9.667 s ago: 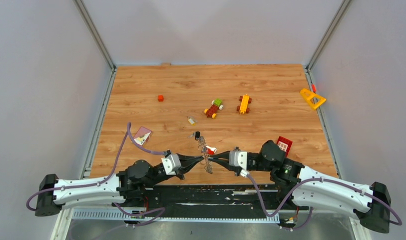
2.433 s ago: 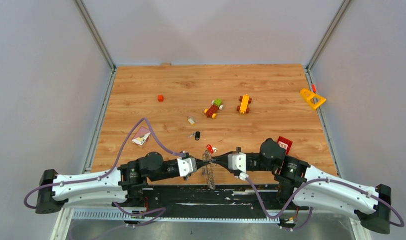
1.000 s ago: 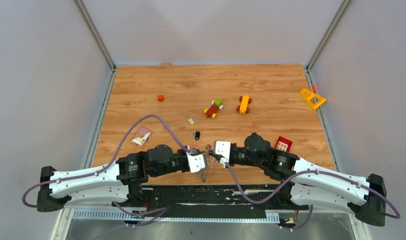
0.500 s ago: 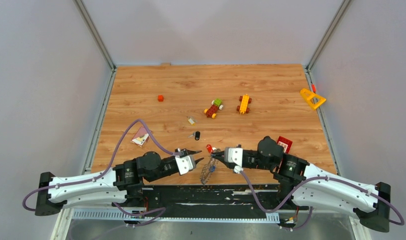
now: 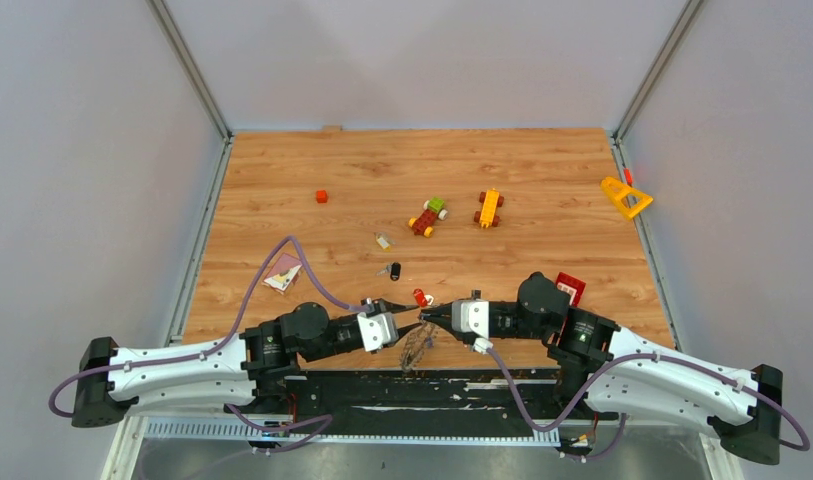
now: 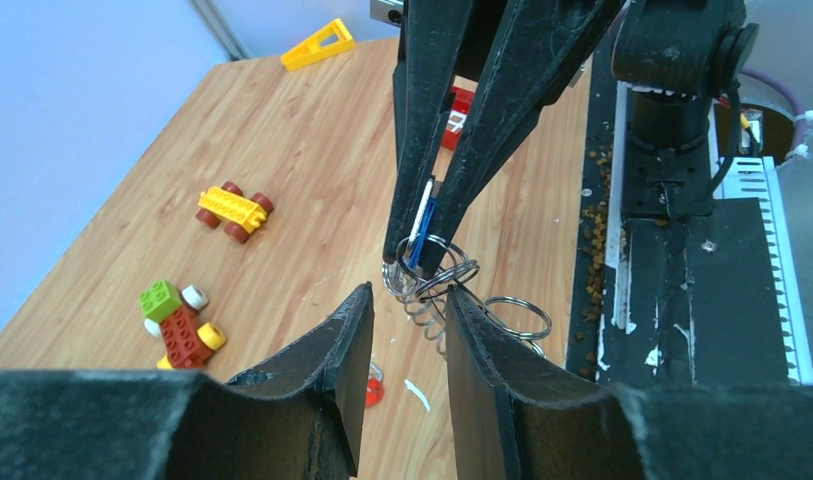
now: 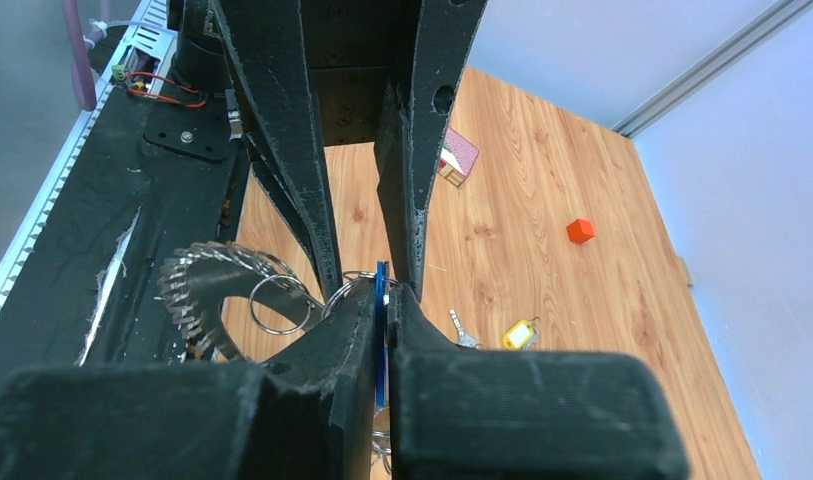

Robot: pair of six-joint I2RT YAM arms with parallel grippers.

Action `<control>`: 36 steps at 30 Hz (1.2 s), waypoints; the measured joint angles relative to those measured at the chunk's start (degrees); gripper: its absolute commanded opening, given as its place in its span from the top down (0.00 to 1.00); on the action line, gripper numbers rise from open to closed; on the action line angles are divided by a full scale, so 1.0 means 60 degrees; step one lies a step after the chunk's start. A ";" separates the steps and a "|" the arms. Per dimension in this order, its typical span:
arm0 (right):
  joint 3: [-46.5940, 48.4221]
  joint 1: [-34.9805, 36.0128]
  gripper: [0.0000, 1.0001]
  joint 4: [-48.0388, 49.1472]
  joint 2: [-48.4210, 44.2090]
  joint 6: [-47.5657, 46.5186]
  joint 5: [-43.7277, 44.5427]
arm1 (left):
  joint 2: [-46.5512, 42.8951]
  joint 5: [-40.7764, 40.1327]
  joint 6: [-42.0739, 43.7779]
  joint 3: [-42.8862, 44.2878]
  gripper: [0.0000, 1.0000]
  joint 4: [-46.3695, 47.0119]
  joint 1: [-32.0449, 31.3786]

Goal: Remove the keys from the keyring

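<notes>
Wood-grain table [image 5: 312,160], smooth and warm brown. Scattered on it, left to right in the top view: a small flat card [image 5: 283,272], a red cube [image 5: 321,196], a black-headed key [image 5: 393,270], a red-headed key [image 5: 420,297], a red-and-green studded toy vehicle [image 5: 428,216], a yellow toy vehicle [image 5: 489,208], a red block [image 5: 569,288] and a yellow plastic triangle [image 5: 625,197] at the right edge.

Keyring [image 5: 415,345] at lower centre, dangling off the table's near edge beneath the meeting fingertips.

Left gripper [image 6: 407,300]: matte black, rough-surfaced fingers standing apart, flanking thin wire loops [image 6: 434,275] and a small coil spring [image 6: 432,322]. Cannot tell whether touching them. Nothing pinched.

Right gripper [image 7: 385,292]: tapered black fingers pressed together on a flat blue key [image 7: 383,280], seen edge-on.

From above, only a dark tangle for the keyring. From the left wrist, the loops, the spring and the blue key between the opposing tips. Only from the right wrist, at lower left: the keyring's flat silver band with its toothed rim, plus a yellow-tagged key [image 7: 519,333] lying on the table.
</notes>
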 measured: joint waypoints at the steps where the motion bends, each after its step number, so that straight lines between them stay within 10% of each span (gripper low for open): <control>1: 0.0000 0.0000 1.00 0.0000 0.0000 -0.0022 -0.0011 | 0.0029 0.0069 -0.0011 0.0000 0.60 0.0040 0.0000; 8: 0.0000 0.0000 1.00 -0.0026 -0.0004 -0.0171 -0.0011 | 0.0040 0.0452 -0.0036 0.0000 0.66 0.0098 0.0000; 17: 0.0000 0.0000 1.00 -0.0095 -0.0007 -0.0310 -0.0025 | 0.0040 0.0663 -0.0109 0.0000 1.00 0.0095 0.0004; 36: 0.0000 0.0000 1.00 -0.0678 -0.0291 -0.0903 -0.0018 | 0.0036 0.0765 -0.0127 0.0215 1.00 -0.0532 0.0000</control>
